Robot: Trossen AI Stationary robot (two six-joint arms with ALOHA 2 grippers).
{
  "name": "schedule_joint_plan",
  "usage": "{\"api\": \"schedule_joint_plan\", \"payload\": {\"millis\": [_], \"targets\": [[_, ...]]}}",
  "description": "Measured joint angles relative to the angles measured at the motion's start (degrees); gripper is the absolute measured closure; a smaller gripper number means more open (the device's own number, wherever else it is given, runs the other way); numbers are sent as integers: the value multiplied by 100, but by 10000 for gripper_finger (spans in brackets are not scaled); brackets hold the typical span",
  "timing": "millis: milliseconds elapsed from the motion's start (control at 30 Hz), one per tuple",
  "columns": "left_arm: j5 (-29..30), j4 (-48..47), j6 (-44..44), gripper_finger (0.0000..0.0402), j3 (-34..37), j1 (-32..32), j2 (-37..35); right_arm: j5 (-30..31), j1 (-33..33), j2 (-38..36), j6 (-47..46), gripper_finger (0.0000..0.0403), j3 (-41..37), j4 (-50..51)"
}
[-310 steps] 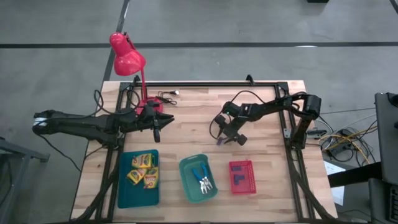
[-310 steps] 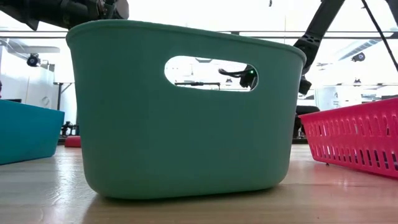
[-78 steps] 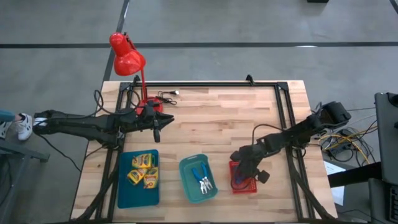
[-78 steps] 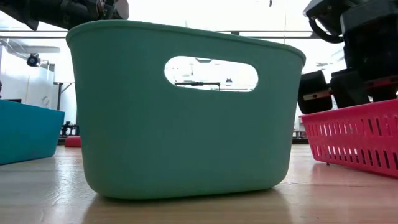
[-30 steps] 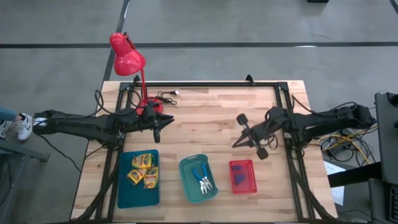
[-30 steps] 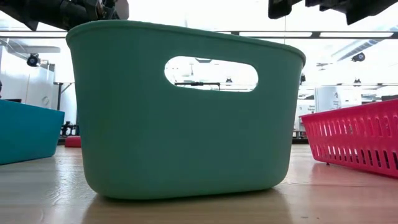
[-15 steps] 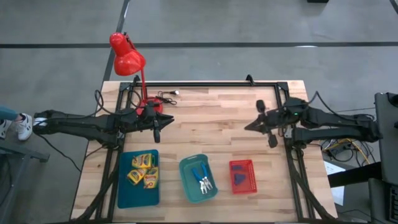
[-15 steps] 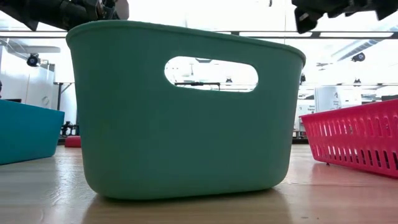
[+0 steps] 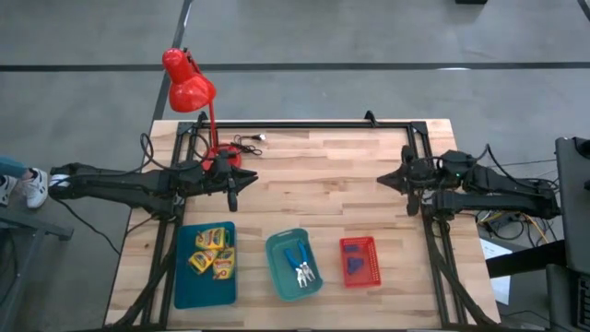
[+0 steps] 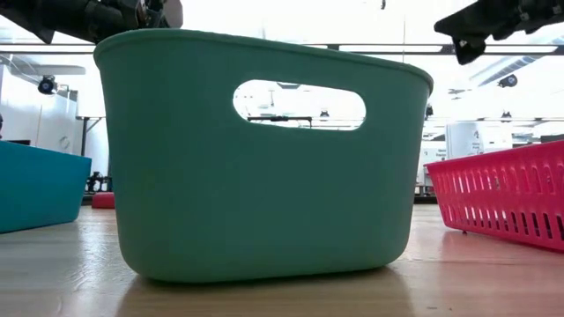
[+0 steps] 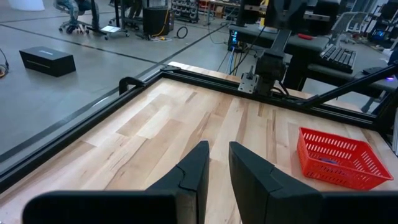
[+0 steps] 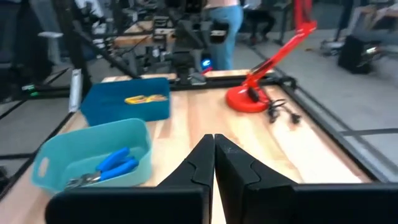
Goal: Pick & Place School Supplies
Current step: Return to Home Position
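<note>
Pale wooden table (image 9: pixel 313 166) on grey floor (image 9: pixel 369 37); left gripper (image 11: pixel 219 152) fingers narrowly parted, right gripper (image 12: pixel 214 142) fingers pressed together.

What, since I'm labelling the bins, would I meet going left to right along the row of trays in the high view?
teal tray holding the crayon boxes → green tray holding the blue-handled scissors → red tray holding the purple blocks

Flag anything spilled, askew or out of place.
Nothing stands out: crayon boxes lie in the blue tray, scissors in the green tub, purple erasers in the red basket. Left pincer and right pincer hover empty over the table.
</note>
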State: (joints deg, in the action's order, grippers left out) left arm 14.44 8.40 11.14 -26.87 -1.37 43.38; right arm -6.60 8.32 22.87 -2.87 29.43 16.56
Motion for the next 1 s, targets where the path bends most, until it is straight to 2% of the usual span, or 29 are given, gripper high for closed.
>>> {"api": "schedule_joint_plan", "payload": {"millis": [167,367,567,833,1000], "targets": [[2,0,0,335,0,-2,0,501,-57,-671,-95,395,-352,4],[0,0,0,335,0,-2,0,532,-57,-1495,-193,395,-856,8],[2,0,0,335,0,0,0,575,-58,-2288,-726,395,-1405,39],[1,-51,0,335,0,0,2,657,-59,-2284,-925,395,-1642,147],[0,-57,0,335,0,-2,2,636,-59,-2282,-1183,395,-1963,-321]]}}
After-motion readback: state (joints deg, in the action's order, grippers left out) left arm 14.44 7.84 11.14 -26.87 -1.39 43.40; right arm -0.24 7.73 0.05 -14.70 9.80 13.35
